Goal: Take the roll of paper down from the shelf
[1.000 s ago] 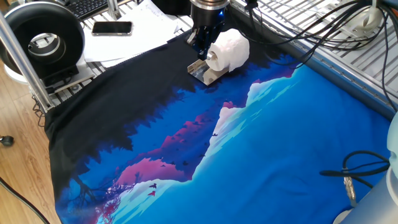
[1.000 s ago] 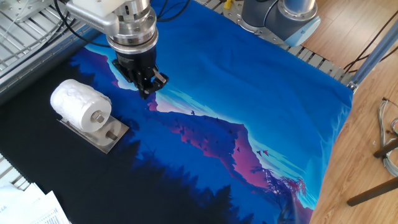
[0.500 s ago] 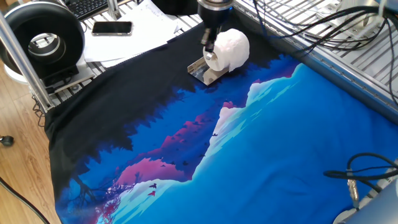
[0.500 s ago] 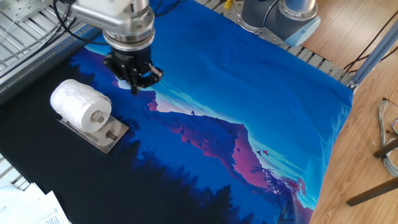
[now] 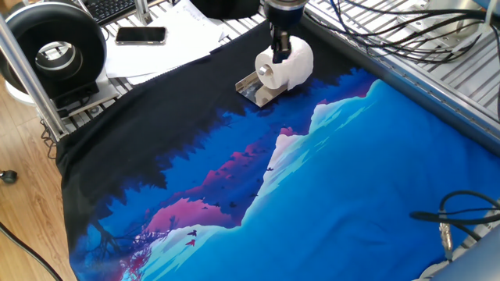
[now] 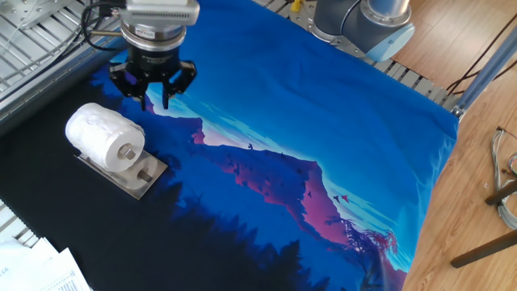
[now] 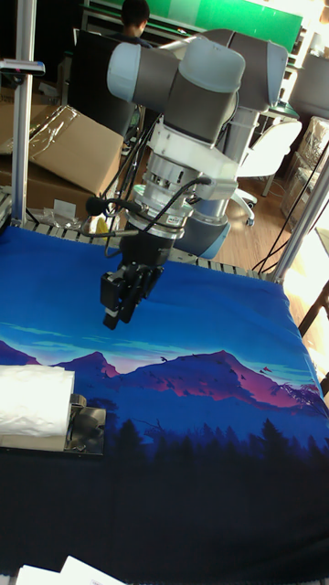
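The white roll of paper (image 5: 287, 61) (image 6: 98, 134) (image 7: 35, 408) lies on its side on the shelf (image 5: 258, 93) (image 6: 136, 175) (image 7: 88, 430), a small silvery holder on the dark end of the printed cloth. A round silvery rod sticks out of the roll's core. My gripper (image 6: 156, 103) (image 7: 118, 316) hangs above the cloth just beyond the roll, apart from it, pointing down, open with nothing between its fingers. In one fixed view the gripper (image 5: 280, 45) shows in front of the roll, partly hiding it.
A large black spool (image 5: 55, 47) stands at the left, with a phone (image 5: 141, 34) and papers behind the cloth. A grey wire rack (image 5: 445, 58) with cables runs along the far side. The robot base (image 6: 363, 24) sits at the cloth's other end.
My gripper has moved along the far side of the roll and turned about its vertical axis, so both fingers now show spread. The roll and shelf have not moved.
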Available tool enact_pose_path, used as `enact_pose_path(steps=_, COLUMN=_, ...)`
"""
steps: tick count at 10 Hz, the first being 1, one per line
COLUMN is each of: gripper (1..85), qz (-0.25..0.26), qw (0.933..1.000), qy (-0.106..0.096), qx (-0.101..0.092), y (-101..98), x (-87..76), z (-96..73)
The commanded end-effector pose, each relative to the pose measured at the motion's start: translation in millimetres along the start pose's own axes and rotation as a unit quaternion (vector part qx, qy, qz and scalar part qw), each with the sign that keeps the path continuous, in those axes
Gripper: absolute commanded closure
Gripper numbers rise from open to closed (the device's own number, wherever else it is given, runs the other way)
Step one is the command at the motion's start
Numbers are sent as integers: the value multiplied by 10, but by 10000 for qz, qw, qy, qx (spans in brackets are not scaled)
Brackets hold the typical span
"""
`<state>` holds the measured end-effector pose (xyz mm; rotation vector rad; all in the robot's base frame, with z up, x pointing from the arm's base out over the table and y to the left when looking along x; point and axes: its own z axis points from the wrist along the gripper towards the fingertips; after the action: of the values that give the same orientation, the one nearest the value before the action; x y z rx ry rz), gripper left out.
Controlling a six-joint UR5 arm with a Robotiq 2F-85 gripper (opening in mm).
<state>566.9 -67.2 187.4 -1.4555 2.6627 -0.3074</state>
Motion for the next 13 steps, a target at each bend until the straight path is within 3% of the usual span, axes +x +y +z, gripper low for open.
enact_pose_path(steps=1, gripper=413, qz=-855, qw=9963, qy=-19, qx=-40, y=-10, x=64, z=14)
enact_pose_path(steps=3, gripper=343, qz=-1141, qw=9931, qy=-162, qx=-206, y=76, x=14, z=14)
enact_pose_path(steps=5, gripper=300, qz=-1445, qw=9890, qy=-207, qx=-220, y=90, x=-1, z=17)
enact_pose_path(steps=7, gripper=247, qz=-1884, qw=9798, qy=-577, qx=-337, y=199, x=-157, z=3)
enact_pose_path(steps=8, gripper=240, qz=-2128, qw=9744, qy=-675, qx=-265, y=181, x=-209, z=-1)
enact_pose_path(steps=13, gripper=237, qz=-2205, qw=9732, qy=-628, qx=-193, y=142, x=-190, z=-3)
